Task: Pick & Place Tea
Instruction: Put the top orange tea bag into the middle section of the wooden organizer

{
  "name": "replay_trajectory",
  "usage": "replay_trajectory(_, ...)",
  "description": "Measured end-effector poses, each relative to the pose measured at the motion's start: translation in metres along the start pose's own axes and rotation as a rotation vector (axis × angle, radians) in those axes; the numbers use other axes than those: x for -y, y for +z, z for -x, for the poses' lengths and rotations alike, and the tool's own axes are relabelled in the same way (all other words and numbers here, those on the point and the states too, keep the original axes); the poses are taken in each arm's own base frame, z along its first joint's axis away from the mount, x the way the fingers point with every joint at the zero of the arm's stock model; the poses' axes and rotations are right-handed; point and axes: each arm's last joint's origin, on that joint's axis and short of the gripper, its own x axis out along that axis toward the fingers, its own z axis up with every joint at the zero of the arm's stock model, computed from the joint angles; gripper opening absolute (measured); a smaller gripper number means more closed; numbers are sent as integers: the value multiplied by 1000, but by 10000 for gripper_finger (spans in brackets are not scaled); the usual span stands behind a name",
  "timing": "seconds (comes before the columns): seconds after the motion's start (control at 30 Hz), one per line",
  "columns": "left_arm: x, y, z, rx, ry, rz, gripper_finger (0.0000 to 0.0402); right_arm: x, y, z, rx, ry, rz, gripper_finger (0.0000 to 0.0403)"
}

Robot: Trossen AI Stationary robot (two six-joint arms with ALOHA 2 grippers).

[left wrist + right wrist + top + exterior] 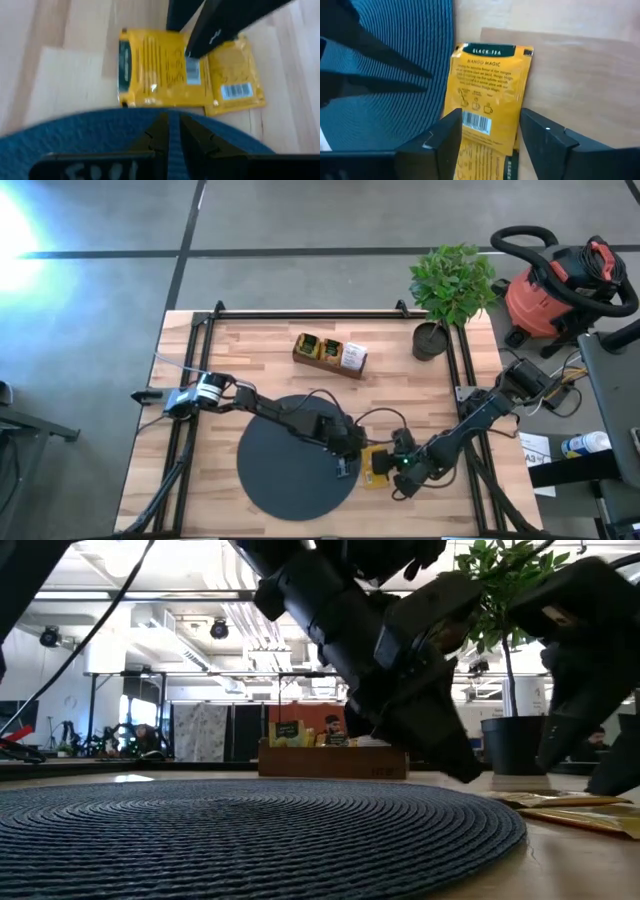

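Observation:
Two yellow tea sachets (377,464) lie flat on the wooden table, overlapping, just right of the black disc (280,470). One (160,67) carries a dark-green band; the other (232,80) lies partly under it. My right gripper (490,120) is open and tilted down over the green-banded sachet (487,85), one finger to each side of its width. My left gripper (170,125) is shut with only a thin slit between the tips. It hangs over the disc's right edge (100,130), pointing toward the sachets. Whether either gripper touches anything, I cannot tell.
A brown wooden tray (330,353) with more sachets stands at the table's far middle. A potted plant (445,300) stands at the far right corner. Black frame rails (465,370) run along the table's sides. Both arms crowd the spot at the disc's right edge.

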Motion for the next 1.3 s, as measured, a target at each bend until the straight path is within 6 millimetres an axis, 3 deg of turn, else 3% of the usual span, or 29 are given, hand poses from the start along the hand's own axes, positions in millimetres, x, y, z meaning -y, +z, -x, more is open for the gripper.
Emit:
replay_trajectory(0.23,5,-15,-5,-40,-39,67,39,0,0,0,-8,0,1,161)
replay_trajectory(0.47,18,-8,-5,49,-91,53,39,-4,-2,0,-29,30,-20,148)
replay_trajectory(0.93,12,-19,-21,24,-55,92,39,-4,3,-2,-7,11,-42,153)
replay_trajectory(1.3,13,-18,-17,14,-60,101,39,-9,1,0,-12,19,-27,183)
